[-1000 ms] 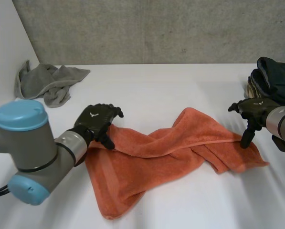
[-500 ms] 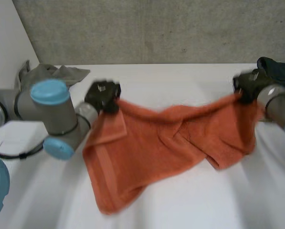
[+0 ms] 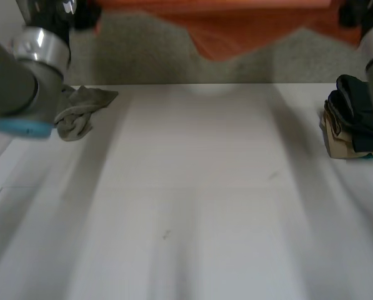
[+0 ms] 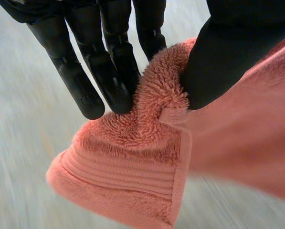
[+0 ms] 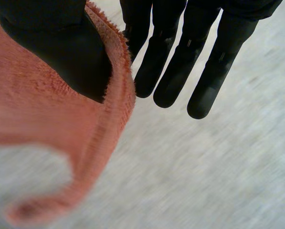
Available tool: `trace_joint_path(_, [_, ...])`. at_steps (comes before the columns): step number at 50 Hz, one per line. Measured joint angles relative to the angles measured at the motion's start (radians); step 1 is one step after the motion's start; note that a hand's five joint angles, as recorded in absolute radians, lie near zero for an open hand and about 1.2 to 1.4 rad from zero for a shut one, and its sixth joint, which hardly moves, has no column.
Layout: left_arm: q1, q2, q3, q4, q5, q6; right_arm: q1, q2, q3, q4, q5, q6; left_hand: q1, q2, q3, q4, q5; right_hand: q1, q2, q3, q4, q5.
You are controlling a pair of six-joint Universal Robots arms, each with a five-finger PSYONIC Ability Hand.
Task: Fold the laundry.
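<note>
I hold the towel (image 3: 236, 28) in the air at 12 o'clock, clear of the table (image 3: 192, 187) and stretched between both hands. My left hand (image 4: 111, 62) pinches a hemmed corner between thumb and fingers. My right hand (image 5: 61, 47) clamps the far edge the same way. It looks like thick, soft terry, light but floppy, so I expect the middle to sag. The corners are the best hold. A grey cloth (image 3: 80, 109) lies at 10 o'clock and a dark pile (image 3: 358, 119) at 2.
</note>
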Motion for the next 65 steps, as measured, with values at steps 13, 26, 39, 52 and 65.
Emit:
trace_joint_path(13, [0.025, -0.033, -0.450, -0.062, 0.003, 0.113, 0.008, 0.146, 0.334, 0.142, -0.072, -0.073, 0.000, 0.001, 0.000, 0.000, 0.000, 0.000, 0.000, 0.000, 0.001, 0.005])
trace_joint_path(26, [0.062, 0.096, -0.596, -0.066, 0.085, 0.270, 0.011, 0.157, 0.459, 0.176, -0.060, -0.132, -0.713, -0.749, -0.747, -0.769, -0.708, 0.000, 0.000, 0.000, 0.001, 0.005])
trace_joint_path(39, [0.172, 0.295, -0.818, -0.181, 0.124, 0.110, 0.013, 0.098, 0.524, 0.175, -0.061, -0.086, -0.546, -0.592, -0.592, -0.593, -0.531, 0.000, 0.000, 0.000, 0.001, 0.005])
trace_joint_path(52, [0.276, 0.156, -0.840, -0.229, 0.158, 0.011, 0.019, 0.101, 0.531, 0.174, -0.063, -0.083, -0.549, -0.594, -0.593, -0.595, -0.534, 0.000, 0.000, 0.000, 0.001, 0.005])
trace_joint_path(65, [0.277, 0.019, -0.764, -0.159, 0.200, 0.017, 0.017, 0.101, 0.548, 0.173, -0.065, -0.084, -0.465, -0.512, -0.511, -0.517, -0.457, 0.000, 0.000, 0.000, 0.001, 0.005])
